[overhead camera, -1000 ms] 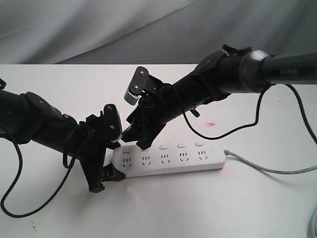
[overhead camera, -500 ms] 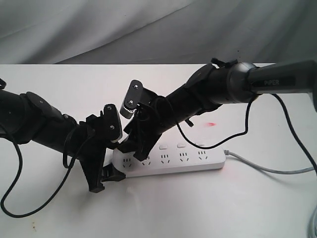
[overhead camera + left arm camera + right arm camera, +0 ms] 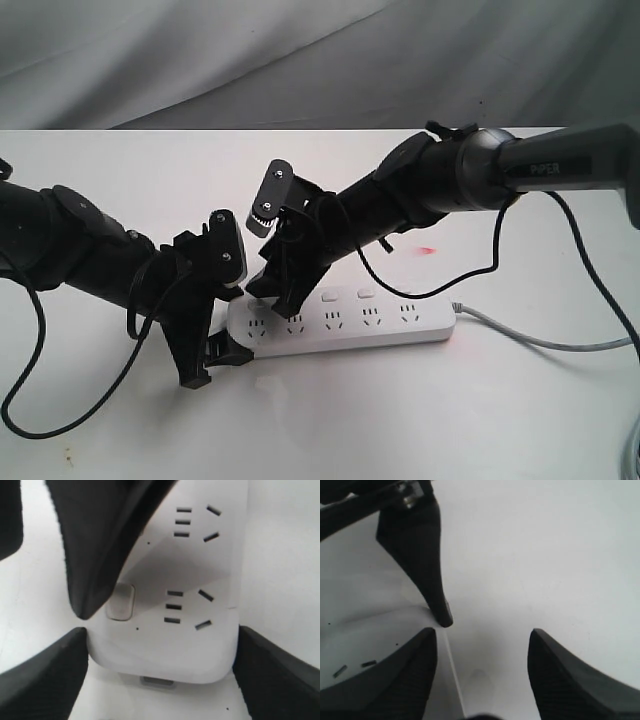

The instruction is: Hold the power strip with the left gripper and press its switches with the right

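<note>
The white power strip lies on the table, its grey cord running off to the right. My left gripper is shut across the strip's left end. In the left wrist view its fingers press both sides of the power strip. My right gripper, on the PIPER arm, hangs open over the leftmost switches. One of its fingers points down beside the end switch. Two more switches show farther right. In the right wrist view the right gripper straddles the power strip's edge.
The white table runs out to a grey cloth backdrop. A small red light spot lies behind the strip. The left arm's black cable loops over the table at front left. The left gripper's finger shows in the right wrist view.
The right gripper has lowered. The left gripper and the strip have stayed still.
</note>
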Motion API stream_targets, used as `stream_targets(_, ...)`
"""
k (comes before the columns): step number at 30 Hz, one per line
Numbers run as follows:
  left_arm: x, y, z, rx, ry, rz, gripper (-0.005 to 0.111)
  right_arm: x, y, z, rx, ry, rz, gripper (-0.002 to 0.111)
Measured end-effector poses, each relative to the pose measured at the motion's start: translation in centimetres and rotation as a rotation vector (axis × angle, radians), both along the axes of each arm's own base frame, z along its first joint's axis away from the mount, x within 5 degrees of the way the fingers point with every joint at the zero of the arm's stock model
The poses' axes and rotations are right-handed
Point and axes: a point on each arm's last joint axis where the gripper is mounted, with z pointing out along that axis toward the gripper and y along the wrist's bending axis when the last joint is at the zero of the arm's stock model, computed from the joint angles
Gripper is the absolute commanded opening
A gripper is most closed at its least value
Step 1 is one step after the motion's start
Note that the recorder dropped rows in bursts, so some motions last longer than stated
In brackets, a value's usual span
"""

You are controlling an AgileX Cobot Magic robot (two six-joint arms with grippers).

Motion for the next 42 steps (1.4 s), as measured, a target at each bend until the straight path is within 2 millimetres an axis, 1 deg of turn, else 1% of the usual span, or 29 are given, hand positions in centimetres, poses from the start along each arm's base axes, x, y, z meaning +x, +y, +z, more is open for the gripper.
stream_targets(14, 0.0, 0.0, 0.0, 0.0, 0.0, 0.0, 0.056, 0.05, -0.02, 0.0, -0.003, -0.01, 0.002, 0.051)
stream_targets(22, 0.0, 0.0, 0.0, 0.0, 0.0, 0.0, 0.056, -0.44, 0.46, 0.01, 0.003, 0.004, 0.028, 0.051)
stream_targets(42, 0.0, 0.0, 0.0, 0.0, 0.0, 0.0, 0.056, -0.35, 0.32, -0.25, -0.022, -0.016, 0.038, 0.051)
